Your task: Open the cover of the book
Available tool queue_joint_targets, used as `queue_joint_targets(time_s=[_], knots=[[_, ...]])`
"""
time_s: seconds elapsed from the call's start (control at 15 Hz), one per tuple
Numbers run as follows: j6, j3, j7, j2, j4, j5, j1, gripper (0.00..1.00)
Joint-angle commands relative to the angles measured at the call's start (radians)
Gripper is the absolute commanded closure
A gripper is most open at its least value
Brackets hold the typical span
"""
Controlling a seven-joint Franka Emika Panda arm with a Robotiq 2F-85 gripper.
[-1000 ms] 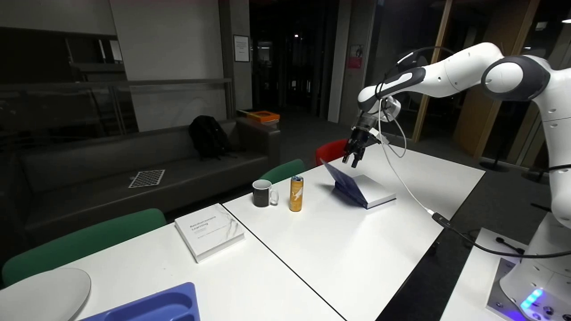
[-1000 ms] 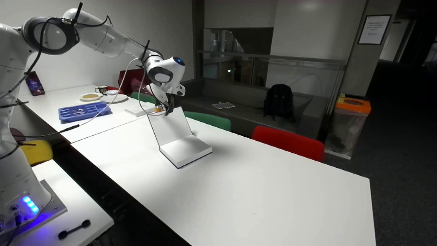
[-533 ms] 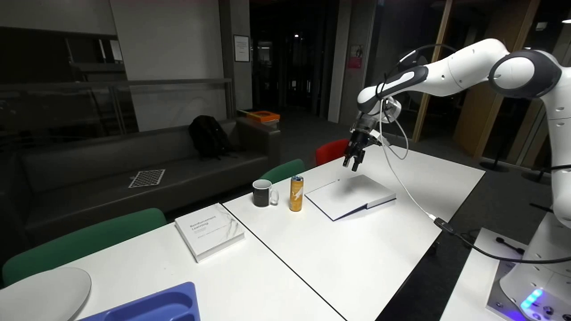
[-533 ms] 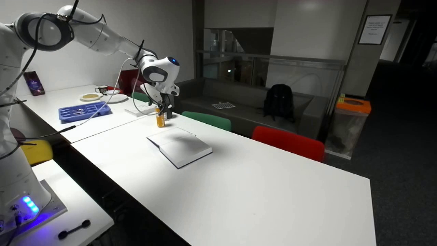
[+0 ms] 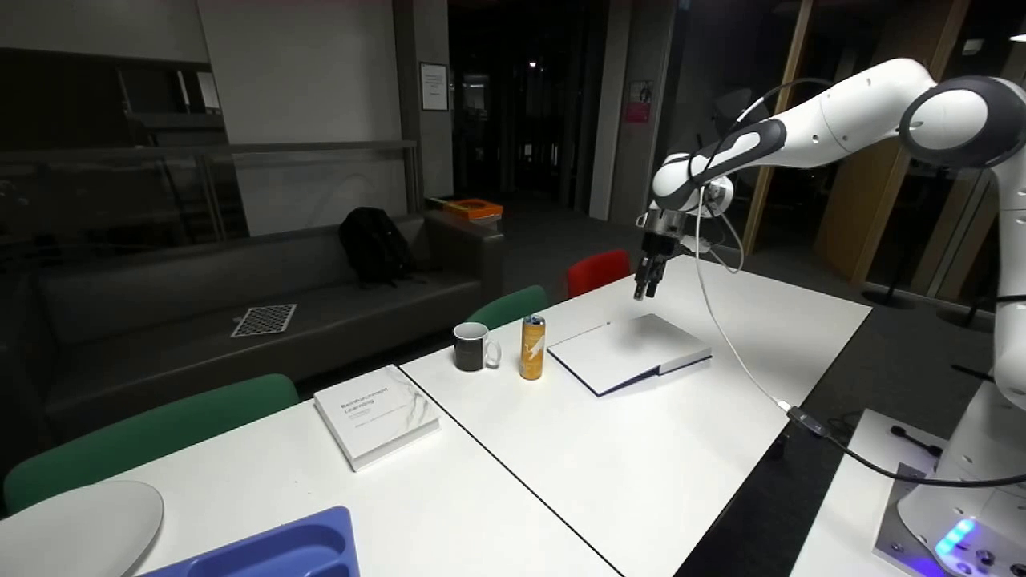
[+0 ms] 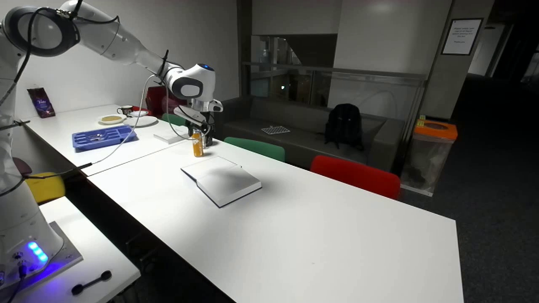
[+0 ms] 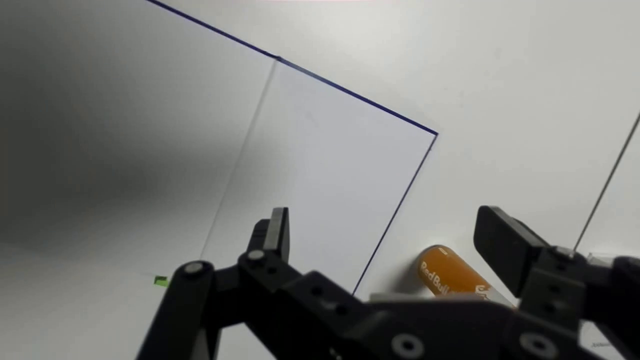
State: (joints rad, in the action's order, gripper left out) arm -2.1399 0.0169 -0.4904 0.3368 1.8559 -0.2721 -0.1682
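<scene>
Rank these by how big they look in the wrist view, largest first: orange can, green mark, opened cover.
1. Opened cover: largest by far, though the claw hides some of it.
2. Orange can: much smaller, also partly hidden.
3. Green mark: a tiny patch.

Orange can [image 5: 532, 349] beside a mug [image 5: 470, 351], black backpack [image 5: 377, 247] on sofa [image 5: 200, 276].
</scene>
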Motion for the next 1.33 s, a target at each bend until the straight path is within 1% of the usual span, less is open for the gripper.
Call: queue_joint_targets(time_s=[0.0, 0.13, 0.33, 0.8, 1.27], knots=[[-0.156, -0.016, -0.058, -0.124, 0.161, 0.114, 0.014, 0.0], [-0.229, -0.011, -0.071, -0.158, 0.206, 0.137, 0.01, 0.0], [-0.275, -0.007, -0.084, -0.201, 0.252, 0.121, 0.006, 0.0], [-0.243, -0.017, -0.087, -0.262, 0.275, 0.085, 0.011, 0.0], [-0.228, -0.023, -0.071, -0.267, 0.273, 0.087, 0.015, 0.0]])
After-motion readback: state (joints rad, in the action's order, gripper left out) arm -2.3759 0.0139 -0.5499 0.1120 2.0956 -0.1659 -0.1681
